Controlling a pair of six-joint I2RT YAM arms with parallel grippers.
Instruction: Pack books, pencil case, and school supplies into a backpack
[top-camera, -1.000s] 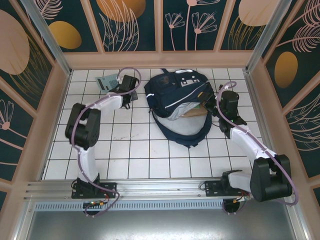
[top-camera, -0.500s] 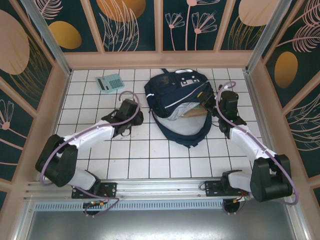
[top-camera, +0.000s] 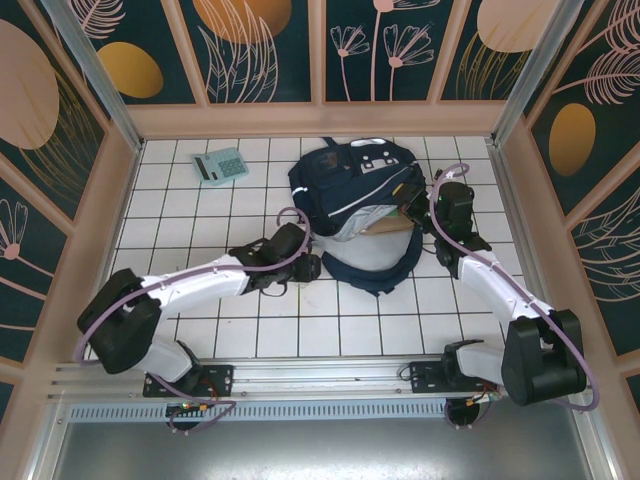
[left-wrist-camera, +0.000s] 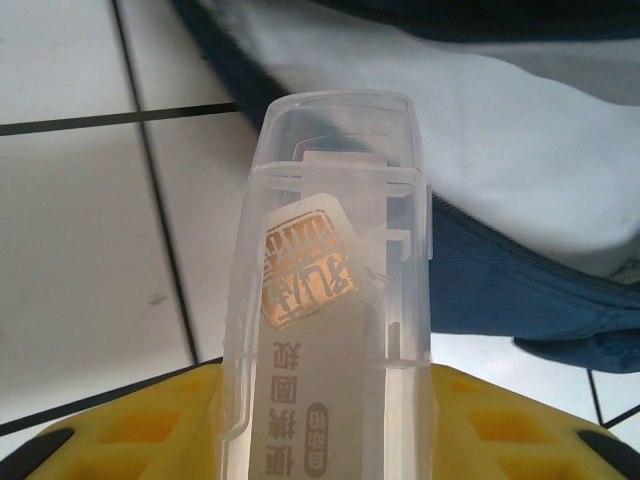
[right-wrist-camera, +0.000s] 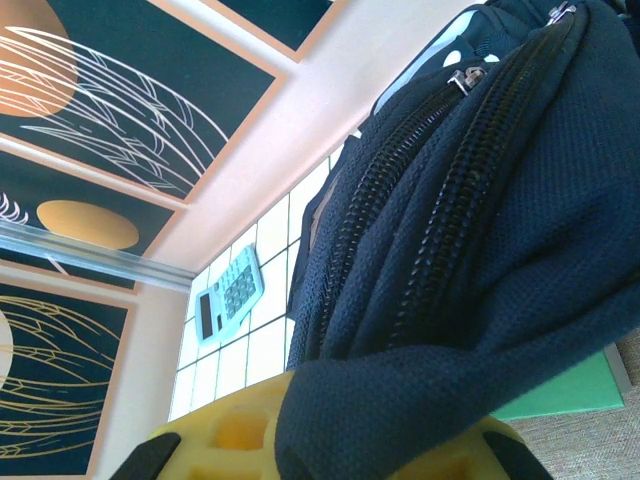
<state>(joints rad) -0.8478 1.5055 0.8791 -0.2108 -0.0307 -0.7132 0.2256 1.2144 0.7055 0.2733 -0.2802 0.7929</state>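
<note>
Packet (left-wrist-camera: 335, 300) between left jaws

White tiled tabletop (top-camera: 350, 320), teal wall panels (top-camera: 265, 50) (leaf and orange-disc prints), seemingly metal rail (top-camera: 320, 372) along near edge

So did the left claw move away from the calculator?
Yes. The left claw has swung away from the calculator, back toward the near side and rightward, up to the backpack.
</note>
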